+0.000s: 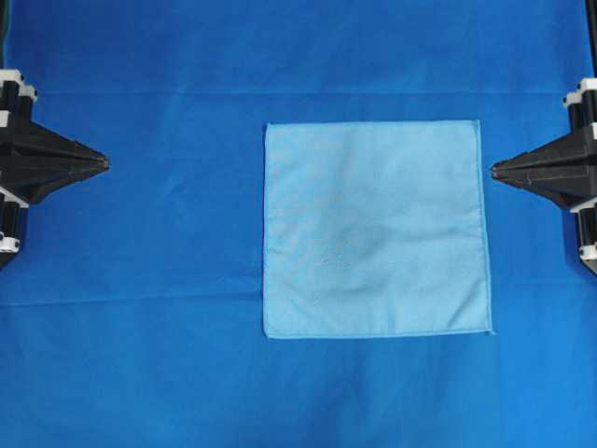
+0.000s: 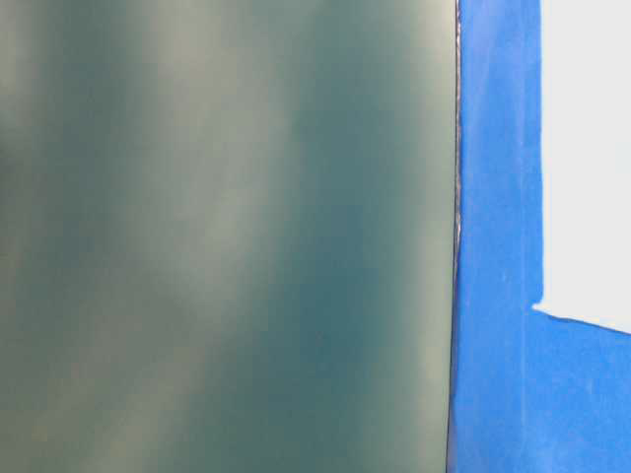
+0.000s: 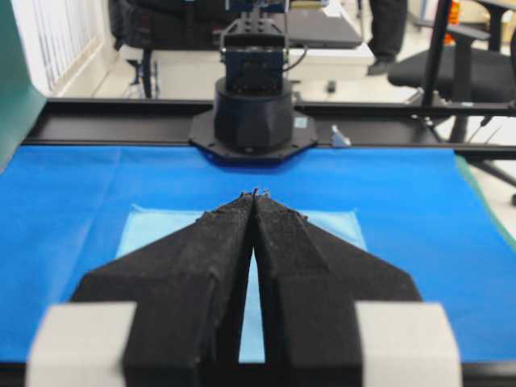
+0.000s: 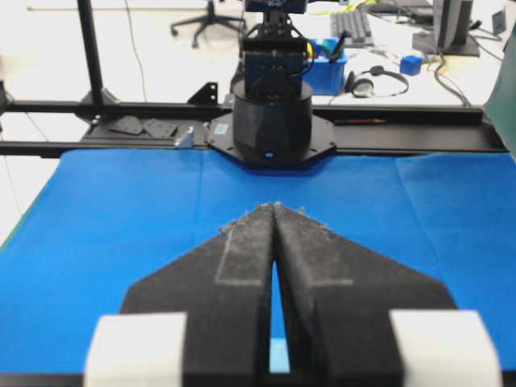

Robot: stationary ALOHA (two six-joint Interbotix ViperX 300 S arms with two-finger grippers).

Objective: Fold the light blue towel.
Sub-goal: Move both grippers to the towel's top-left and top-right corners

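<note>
Lying flat and square on the big dark blue cloth (image 1: 140, 355), the towel (image 1: 376, 229) sits right of centre in the overhead view, smooth, with all four hemmed edges showing and nothing folded yet.

My worry from here is the pinch. Both layers are soft fabric, so fingers coming down on a towel corner could easily catch the dark cloth underneath too and drag the whole cover up with it. A grip taken too far in from the edge would bunch the towel rather than lift a clean corner, and if only one corner rises the fold will likely land skewed, edges not meeting. The towel also lies nearer the right arm, so the left has the longer reach.

The left gripper (image 1: 104, 163) is parked at the left edge, well apart from the towel, jaws pressed together, holding nothing. The right gripper (image 1: 494, 170) is likewise closed and empty, its tip just beside the towel's right edge, seemingly not touching.
</note>
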